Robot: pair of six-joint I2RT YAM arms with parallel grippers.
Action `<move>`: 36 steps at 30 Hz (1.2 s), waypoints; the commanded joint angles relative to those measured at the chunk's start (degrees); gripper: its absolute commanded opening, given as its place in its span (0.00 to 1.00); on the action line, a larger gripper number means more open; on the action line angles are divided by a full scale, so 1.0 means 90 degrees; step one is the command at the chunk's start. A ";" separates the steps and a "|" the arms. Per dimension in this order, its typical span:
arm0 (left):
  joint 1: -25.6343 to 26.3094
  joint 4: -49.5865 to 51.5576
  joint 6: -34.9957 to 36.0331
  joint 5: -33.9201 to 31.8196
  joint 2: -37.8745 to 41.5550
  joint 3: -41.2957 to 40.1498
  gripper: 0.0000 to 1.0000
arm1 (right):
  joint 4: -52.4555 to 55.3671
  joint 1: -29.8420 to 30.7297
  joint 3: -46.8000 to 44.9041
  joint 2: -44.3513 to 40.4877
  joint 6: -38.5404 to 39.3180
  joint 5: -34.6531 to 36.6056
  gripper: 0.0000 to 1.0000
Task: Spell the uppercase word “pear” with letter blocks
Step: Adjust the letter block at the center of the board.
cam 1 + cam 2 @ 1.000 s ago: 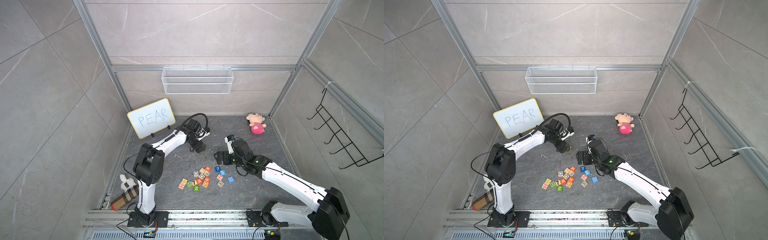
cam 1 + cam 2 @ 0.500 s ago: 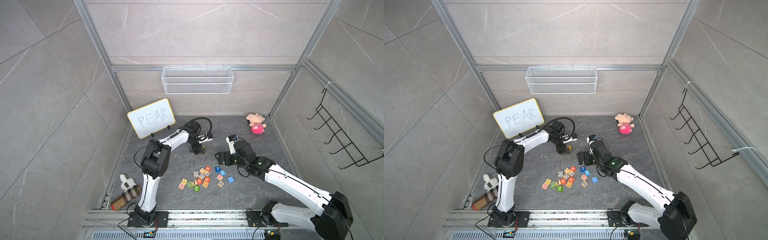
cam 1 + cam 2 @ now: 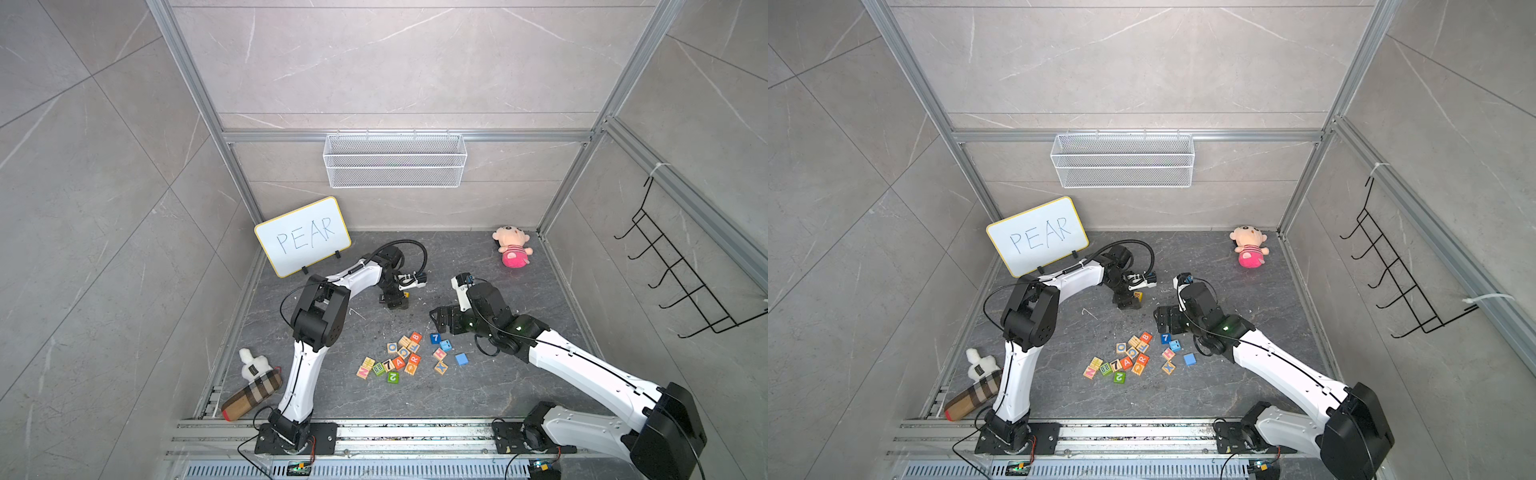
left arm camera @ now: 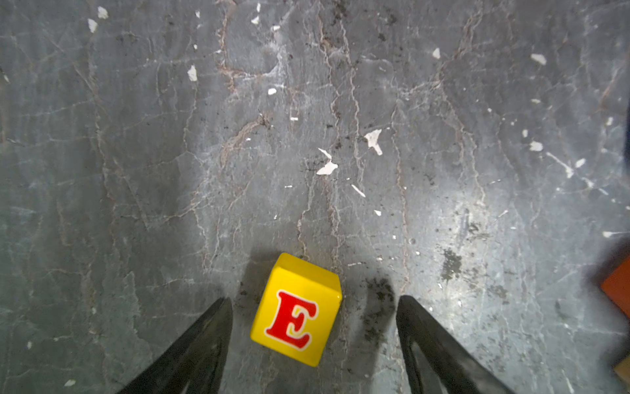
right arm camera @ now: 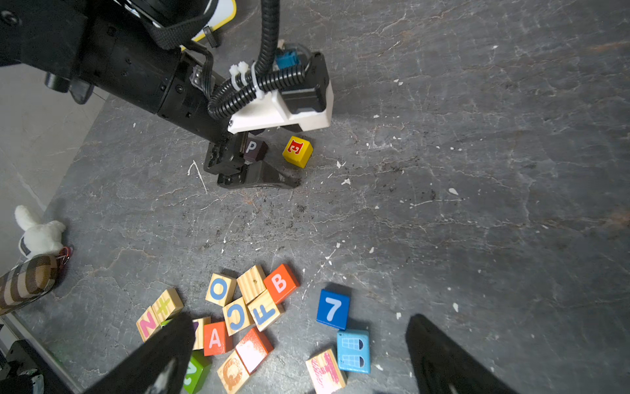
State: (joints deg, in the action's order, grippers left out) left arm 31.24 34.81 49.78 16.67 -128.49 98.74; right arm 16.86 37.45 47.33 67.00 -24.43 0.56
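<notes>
The yellow E block (image 4: 297, 310) lies on the floor between my left gripper's (image 4: 313, 300) open fingers, with a gap on each side. In both top views this gripper (image 3: 395, 302) (image 3: 1128, 303) hangs low over the E block (image 3: 406, 294) (image 3: 1138, 296). The black P block (image 5: 254, 149) (image 3: 383, 297) sits right beside the gripper. The orange-red A block (image 5: 215, 338) (image 3: 399, 363) and R block (image 5: 255, 349) (image 3: 414, 359) lie in the loose pile. My right gripper (image 5: 300, 322) (image 3: 442, 320) hovers open above the pile's far side, holding nothing.
Other wooden, number and blue blocks (image 3: 405, 353) lie around A and R, with a blue 7 (image 3: 435, 338) and a plain blue cube (image 3: 461, 359). A whiteboard reading PEAR (image 3: 302, 237) leans at the back left. A pink doll (image 3: 513, 249) lies back right, a plush and checkered roll (image 3: 251, 392) front left.
My left arm has swung its elbow forward and its gripper has come down around the E block, jaws narrowing. The right arm has barely moved.
</notes>
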 commanded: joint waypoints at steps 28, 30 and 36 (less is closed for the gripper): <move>0.0029 -0.0224 -0.0563 0.0158 0.0127 -0.0073 0.36 | 0.0119 -0.0019 -0.0015 -0.0211 0.0014 -0.0151 0.99; 0.0043 -0.0344 -0.0594 0.0170 0.0229 -0.0192 0.36 | 0.0152 -0.0018 -0.0032 -0.0228 0.0014 -0.0140 0.99; 0.0053 -0.0544 -0.0890 0.0120 0.0434 -0.0320 0.32 | 0.0177 -0.0015 0.0013 -0.0204 -0.0018 -0.0101 0.99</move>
State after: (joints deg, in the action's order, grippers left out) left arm 31.46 31.03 44.25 18.00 -128.44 96.68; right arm 17.10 37.45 47.33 65.87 -24.43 -0.45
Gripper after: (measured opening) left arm 0.334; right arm 0.993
